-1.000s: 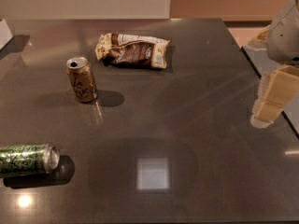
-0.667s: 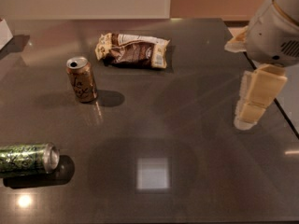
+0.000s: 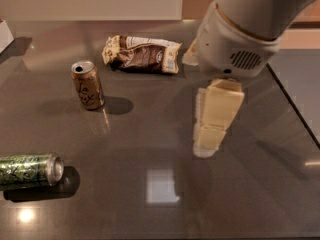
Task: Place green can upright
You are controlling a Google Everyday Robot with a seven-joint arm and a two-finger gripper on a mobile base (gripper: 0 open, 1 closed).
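The green can [image 3: 29,170] lies on its side at the front left of the dark table [image 3: 150,134], its silver top pointing right. My gripper [image 3: 209,141] hangs from the white arm [image 3: 240,39] over the middle right of the table, far to the right of the green can and apart from it. It holds nothing that I can see.
A brown-gold can [image 3: 88,85] stands upright at the left middle. A brown and white snack bag [image 3: 142,54] lies at the back centre. A white object [image 3: 4,34] sits at the far left edge. The table's right edge [image 3: 295,109] runs close to the arm.
The arm and gripper have moved left and inward from the table's right edge toward the middle. The cans and the bag have not moved.
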